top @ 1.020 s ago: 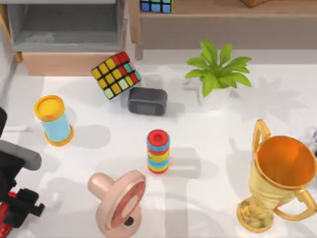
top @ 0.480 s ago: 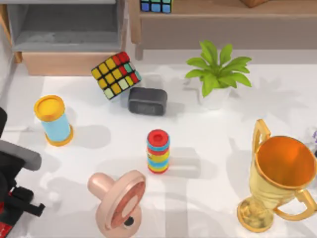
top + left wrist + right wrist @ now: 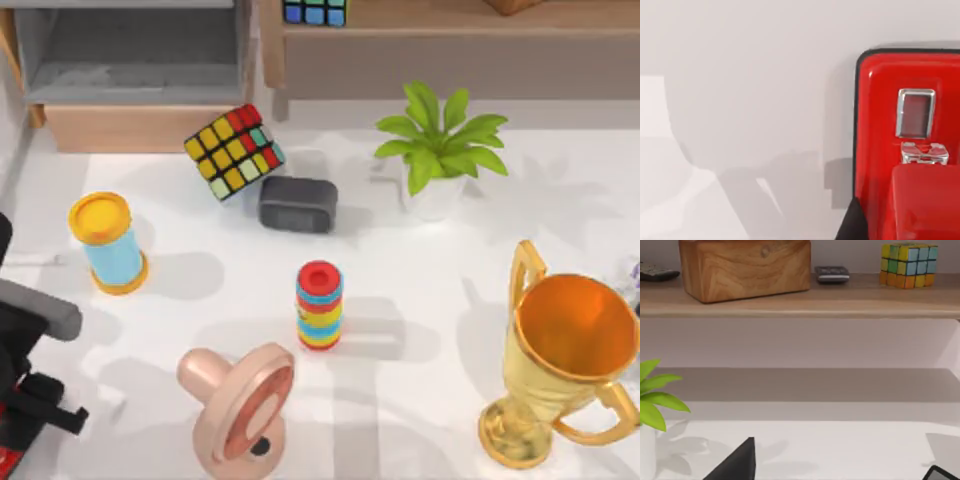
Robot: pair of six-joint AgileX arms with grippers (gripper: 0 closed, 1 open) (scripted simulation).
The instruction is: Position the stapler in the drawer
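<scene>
While the left hand [image 3: 30, 420] sits low at the lower left corner of the top view, over the white worktop [image 3: 420, 300], I cannot tell its grip. Beneath it lies the stapler [image 3: 910, 145], a red sliver at that corner's edge. At the upper left, well apart, the drawer [image 3: 130, 90] stands open.

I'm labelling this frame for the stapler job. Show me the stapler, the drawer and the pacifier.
stapler [image 3: 880, 150], left wrist view: on its red top face.
drawer [image 3: 140, 128], top view: on its tan wooden front panel.
pacifier [image 3: 250, 410], top view: on its round pink shield.
</scene>
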